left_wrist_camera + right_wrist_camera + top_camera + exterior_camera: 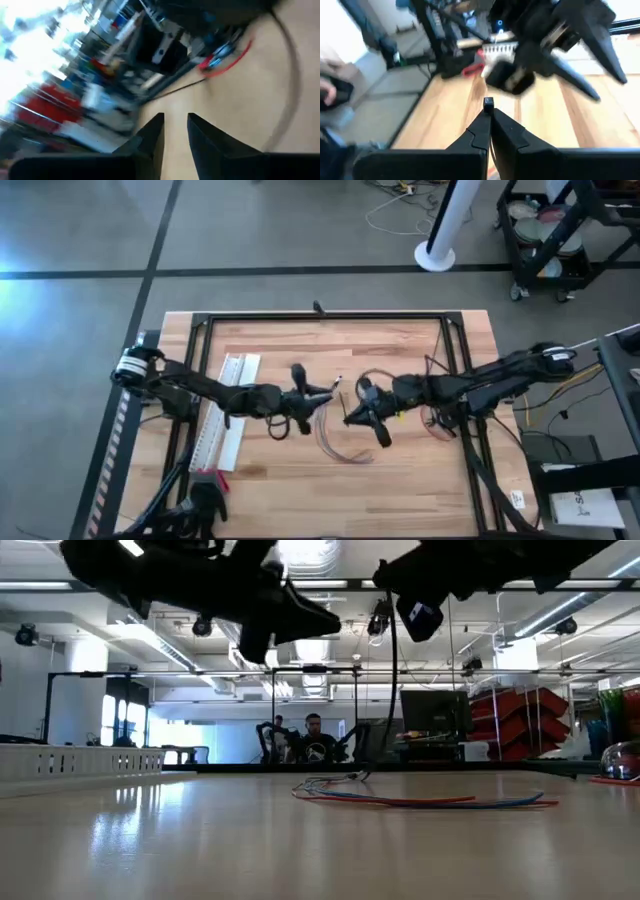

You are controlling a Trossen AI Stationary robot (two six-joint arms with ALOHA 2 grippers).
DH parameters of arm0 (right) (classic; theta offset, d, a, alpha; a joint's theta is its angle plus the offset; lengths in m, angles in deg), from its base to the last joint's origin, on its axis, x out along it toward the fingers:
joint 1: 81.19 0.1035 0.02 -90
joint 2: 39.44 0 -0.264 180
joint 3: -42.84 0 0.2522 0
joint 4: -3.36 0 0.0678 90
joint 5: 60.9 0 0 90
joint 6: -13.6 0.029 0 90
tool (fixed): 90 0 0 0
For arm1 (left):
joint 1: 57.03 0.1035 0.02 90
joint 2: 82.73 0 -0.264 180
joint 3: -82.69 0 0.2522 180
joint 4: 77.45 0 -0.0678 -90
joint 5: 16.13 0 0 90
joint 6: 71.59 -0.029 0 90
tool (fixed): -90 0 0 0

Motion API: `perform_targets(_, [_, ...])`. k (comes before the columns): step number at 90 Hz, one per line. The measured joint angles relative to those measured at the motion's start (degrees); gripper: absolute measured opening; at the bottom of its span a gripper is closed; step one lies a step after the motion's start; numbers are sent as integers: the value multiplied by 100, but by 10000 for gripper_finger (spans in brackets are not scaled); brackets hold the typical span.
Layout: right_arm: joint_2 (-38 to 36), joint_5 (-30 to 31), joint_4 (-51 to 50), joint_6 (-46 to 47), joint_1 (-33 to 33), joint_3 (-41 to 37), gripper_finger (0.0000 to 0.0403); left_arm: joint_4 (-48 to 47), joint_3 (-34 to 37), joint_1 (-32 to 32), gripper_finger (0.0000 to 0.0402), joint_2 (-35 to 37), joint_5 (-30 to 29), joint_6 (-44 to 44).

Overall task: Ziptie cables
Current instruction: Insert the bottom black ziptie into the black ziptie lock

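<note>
Grey floor surrounds the wooden bench in the high view, where a black frame borders the top and a long white flat strip lies toward the left side. Both arms reach in to meet near the middle: the left end effector sits just left of centre, the right end effector just right of it, the two close but apart. The cables curve on the wood directly below and between them, a thin arc of pinkish-brown and dark wires not touched by either. Low across the bench, the cables lie flat on the surface as reddish and bluish strands, with both arms hanging dark above them, clear of the wood; a seated person shows far back in the room beside monitors and red shelving. From the left wrist, the left end effector has its two dark fingers slightly apart with bare wood showing in the gap, holding nothing, and the picture is heavily smeared. From the right wrist, the right end effector has its fingers pressed together at the tips, a small dark block sitting right at that tip; whether it is pinched I cannot tell. The other arm looms ahead of it.
</note>
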Motion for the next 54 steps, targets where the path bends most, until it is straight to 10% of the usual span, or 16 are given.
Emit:
perform_targets(20, [209,1072,531,-589,665,-90,0,95,267,-4,64,-479,437,4064])
perform_targets(54, [118,1656,617,-427,686,-24,0,911,37,33,64,-1740,1035,7746])
